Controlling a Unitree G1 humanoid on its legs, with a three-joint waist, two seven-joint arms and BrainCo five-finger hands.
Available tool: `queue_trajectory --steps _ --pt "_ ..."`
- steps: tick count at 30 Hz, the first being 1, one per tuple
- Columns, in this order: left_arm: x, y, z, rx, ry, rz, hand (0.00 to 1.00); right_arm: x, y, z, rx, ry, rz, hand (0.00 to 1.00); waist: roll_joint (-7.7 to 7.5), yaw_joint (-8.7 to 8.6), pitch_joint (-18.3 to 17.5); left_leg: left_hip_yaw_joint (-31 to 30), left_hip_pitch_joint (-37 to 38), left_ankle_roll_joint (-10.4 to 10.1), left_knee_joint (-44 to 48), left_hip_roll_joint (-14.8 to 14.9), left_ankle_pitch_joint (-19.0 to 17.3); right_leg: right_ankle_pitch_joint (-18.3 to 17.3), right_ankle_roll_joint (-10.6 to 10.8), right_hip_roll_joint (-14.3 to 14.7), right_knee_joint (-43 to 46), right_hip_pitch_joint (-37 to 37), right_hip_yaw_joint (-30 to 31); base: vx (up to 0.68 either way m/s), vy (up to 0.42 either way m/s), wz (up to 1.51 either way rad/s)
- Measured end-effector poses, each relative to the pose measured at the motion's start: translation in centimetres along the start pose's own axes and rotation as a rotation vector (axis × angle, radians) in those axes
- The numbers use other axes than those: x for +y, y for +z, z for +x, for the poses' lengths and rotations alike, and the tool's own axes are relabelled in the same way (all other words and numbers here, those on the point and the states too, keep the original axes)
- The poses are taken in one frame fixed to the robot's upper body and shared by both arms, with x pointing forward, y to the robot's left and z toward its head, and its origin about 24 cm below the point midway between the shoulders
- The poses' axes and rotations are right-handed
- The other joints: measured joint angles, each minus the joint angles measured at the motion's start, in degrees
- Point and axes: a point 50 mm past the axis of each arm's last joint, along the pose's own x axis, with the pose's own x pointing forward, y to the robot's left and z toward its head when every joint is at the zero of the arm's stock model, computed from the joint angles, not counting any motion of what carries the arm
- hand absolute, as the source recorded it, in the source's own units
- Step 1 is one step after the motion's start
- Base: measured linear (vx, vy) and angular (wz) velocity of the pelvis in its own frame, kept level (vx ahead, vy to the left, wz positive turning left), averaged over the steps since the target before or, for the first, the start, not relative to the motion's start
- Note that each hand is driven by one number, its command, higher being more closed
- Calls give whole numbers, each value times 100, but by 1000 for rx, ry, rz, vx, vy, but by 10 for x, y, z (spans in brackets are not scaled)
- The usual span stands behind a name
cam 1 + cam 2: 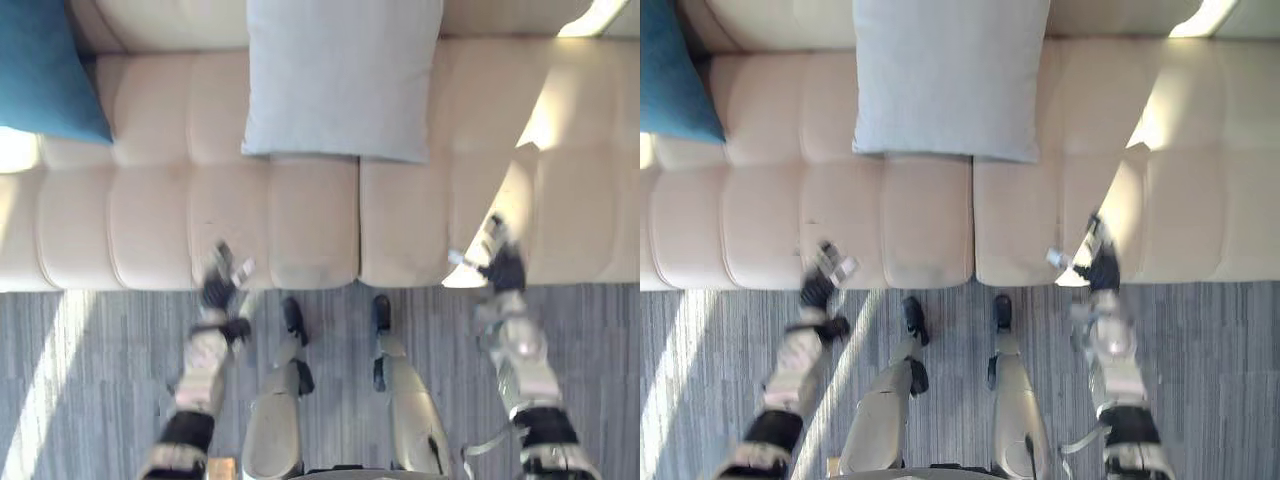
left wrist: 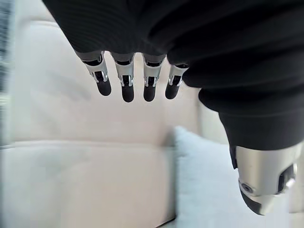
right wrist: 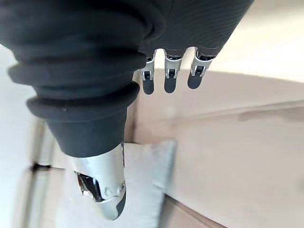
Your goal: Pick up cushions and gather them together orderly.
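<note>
A pale grey cushion (image 1: 340, 75) leans against the back of the cream sofa (image 1: 150, 220), near its middle. A blue cushion (image 1: 45, 70) rests at the sofa's far left. My left hand (image 1: 220, 285) hovers over the sofa's front edge, left of the grey cushion, fingers relaxed and holding nothing. My right hand (image 1: 497, 262) hangs over the front edge to the right, also open and holding nothing. The grey cushion (image 2: 209, 185) shows past my left hand's fingers (image 2: 124, 80) in the left wrist view, and likewise the grey cushion (image 3: 142, 190) past my right hand's fingers (image 3: 171, 76).
Grey carpet (image 1: 90, 380) runs in front of the sofa. Bright sunlight patches fall on the sofa's right seat (image 1: 540, 125) and across the carpet at the left.
</note>
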Motion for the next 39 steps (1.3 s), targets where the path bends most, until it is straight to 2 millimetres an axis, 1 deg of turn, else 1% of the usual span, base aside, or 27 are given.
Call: queue_trajectory --steps 2,4,5,9,12,15,19,20,21,22,23,24,25,26,27,28,29,30,31,32,33,34,35,36,37,38,39 --pt "9 -52 -28 220 1 69 0 2 -55 -33 233 37 -68 0 4 7 -394 -35 307 -58 -95 -22 -47 -155 33 5 45 259 -43 83 -54 13" --pt "19 -78 -47 344 1 121 0 0 -83 -55 371 61 -114 0 17 4 -622 -60 547 -58 -199 -52 -48 -216 52 2 24 473 -75 100 -28 9" --pt "27 -95 -63 427 16 153 0 -3 -103 -74 479 80 -151 0 29 3 -778 -132 779 -75 -315 -90 -71 -251 85 -12 -32 694 -109 79 -1 8" --pt "37 -114 -84 537 -11 237 0 -14 -128 -101 638 74 -188 0 35 -50 -994 -154 1260 -67 -500 -158 -83 -281 99 -61 -164 1154 -145 57 17 4" --pt "39 -120 -91 574 -26 257 0 -18 -134 -108 685 76 -185 0 43 -151 -1099 -124 1580 -63 -500 -207 -166 -295 119 -102 -252 1472 -110 40 33 -5" --pt "42 -119 -91 575 -12 247 0 -24 -137 -111 713 45 -177 0 41 -147 -1190 71 1786 -57 -501 -228 -220 -284 157 -105 -257 1533 103 -3 24 -28" --pt "42 -115 -86 554 -8 245 0 -21 -135 -102 704 43 -167 0 -1 -140 -1180 406 1719 -38 -454 -242 -229 -126 262 -89 -183 1310 428 -11 10 -44" --pt "42 -111 -81 533 -3 237 0 -16 -133 -99 690 44 -148 0 -56 -149 -1162 479 1458 82 -86 -202 -317 -1 279 -100 -3 1086 480 -16 -1 -39" --pt "41 -108 -78 515 0 225 0 -13 -132 -98 685 44 -140 0 -81 -152 -1150 503 1282 108 205 -143 -427 50 300 -92 122 954 466 -59 -28 -37" --pt "37 -103 -73 482 5 202 0 -10 -132 -98 684 48 -129 0 -48 -112 -1142 551 1023 202 661 122 -606 170 346 -11 300 785 457 -89 -63 -33" --pt "36 -97 -68 450 8 195 0 -3 -132 -95 681 56 -110 0 -16 -47 -1058 598 967 267 881 284 -732 -374 41 -16 1594 471 212 -123 -75 -18" --pt "34 -95 -67 440 5 194 0 -1 -134 -99 692 57 -105 0 -47 -55 -1060 533 992 273 967 294 -772 -773 -130 -97 2557 342 44 -113 -136 25" --pt "33 -93 -66 428 5 191 0 1 -137 -108 717 60 -98 0 -77 -53 -1065 412 1068 291 1089 273 -788 -1158 -38 -286 3867 379 -75 -99 -144 44" --pt "34 -93 -68 422 13 187 0 3 -139 -112 729 75 -101 0 -157 -15 -1121 359 1052 280 1172 261 -780 -1263 59 -394 4372 496 -47 -113 -236 42" --pt "36 -91 -69 413 24 187 0 4 -139 -113 728 79 -100 0 -299 43 -1191 306 895 227 1362 259 -743 -1227 162 -534 4561 741 34 -166 -266 25" --pt "36 -91 -69 412 32 178 0 4 -137 -108 714 77 -101 0 -405 93 -1233 241 716 162 1513 271 -697 -1463 371 -508 4279 827 25 -242 -282 6" --pt "27 -92 -67 419 32 147 0 -1 -133 -99 691 64 -115 0 -252 191 -1206 180 555 48 1424 433 -589 -1657 354 -302 3845 843 -118 -275 -250 -24" --pt "20 -94 -70 423 23 126 0 -6 -127 -90 652 55 -131 0 -72 319 -1182 197 448 104 1209 583 -334 -2005 203 -131 3213 1053 -239 -260 -182 -39" --pt "20 -94 -71 423 24 126 0 -6 -123 -86 632 53 -132 0 -121 343 -1140 206 374 9 1146 587 -189 -2220 141 -121 3025 1029 -297 -238 -191 -30" --pt "20 -94 -71 423 25 126 0 -6 -121 -82 617 55 -133 0 -153 330 -1123 212 249 -30 1114 591 -81 -2429 -66 -128 2869 980 -349 -298 -212 1" --pt "12 -94 -68 426 11 117 0 -9 -118 -76 603 47 -133 0 81 308 -1013 86 73 -101 955 688 48 -2415 -221 34 2732 872 -501 -375 -200 21" --pt "9 -95 -68 426 6 115 0 -9 -121 -77 620 34 -125 0 165 259 -952 -43 81 -396 681 735 -156 -2253 -349 107 2542 856 -615 -369 -151 28" --pt "10 -95 -69 428 9 115 0 -8 -121 -78 626 30 -118 0 136 239 -937 -90 76 -543 610 732 -263 -2164 -397 117 2423 865 -667 -321 -106 22" --pt "12 -97 -71 434 20 116 0 -7 -123 -81 634 22 -113 0 82 213 -907 -155 94 -535 1000 654 -269 -1971 -506 98 2243 866 -672 -266 -115 10" --pt "12 -99 -74 444 22 115 0 -8 -123 -80 633 20 -115 0 74 196 -905 -159 113 -530 1260 642 -275 -1892 -525 96 2153 861 -664 -236 -106 -7" --pt "12 -101 -77 455 24 114 0 -9 -122 -79 629 18 -115 0 57 173 -898 -194 208 -447 1744 554 -469 -1713 -542 115 1975 838 -597 -237 -57 -24" --pt "13 -101 -76 454 30 112 0 -10 -121 -78 624 11 -112 0 63 180 -902 -355 278 -406 2053 455 -839 -1540 -521 141 1781 793 -498 -181 -5 -29"
